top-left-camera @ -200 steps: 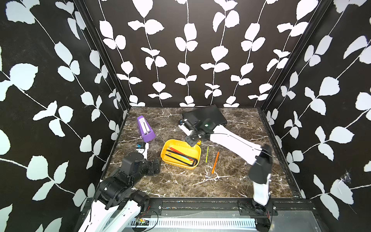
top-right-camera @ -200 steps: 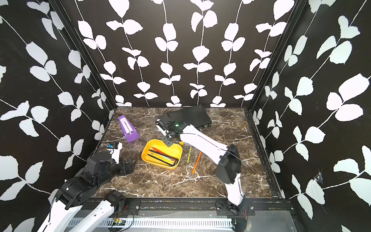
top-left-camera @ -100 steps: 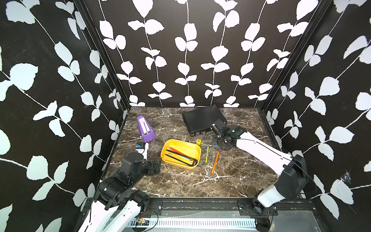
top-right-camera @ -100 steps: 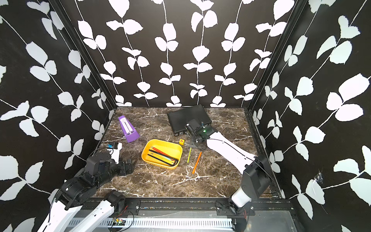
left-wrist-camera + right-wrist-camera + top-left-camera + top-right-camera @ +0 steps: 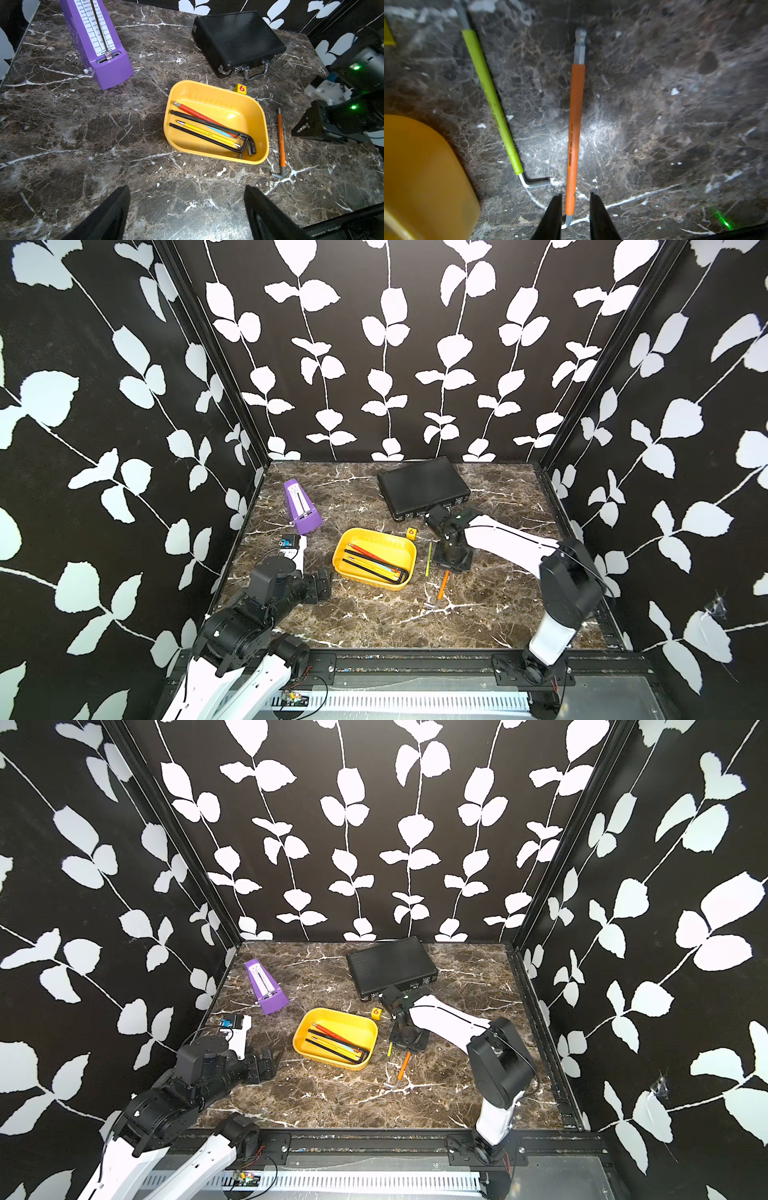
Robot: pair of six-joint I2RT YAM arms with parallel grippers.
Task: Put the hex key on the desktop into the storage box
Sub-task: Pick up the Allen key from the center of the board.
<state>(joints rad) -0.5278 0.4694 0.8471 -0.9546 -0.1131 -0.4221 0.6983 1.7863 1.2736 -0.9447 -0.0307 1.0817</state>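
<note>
Several hex keys [image 5: 207, 133] in storage box [image 5: 218, 101] | right hand [image 5: 575, 195] slightly parted astride orange hex key [image 5: 576, 116] (untouched) | left hand [image 5: 186, 187] released

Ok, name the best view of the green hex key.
Right wrist: the green hex key lies close up, sleeve and bend clear. Both top views show a thin line; in the left wrist view the storage box mostly hides it.
</note>
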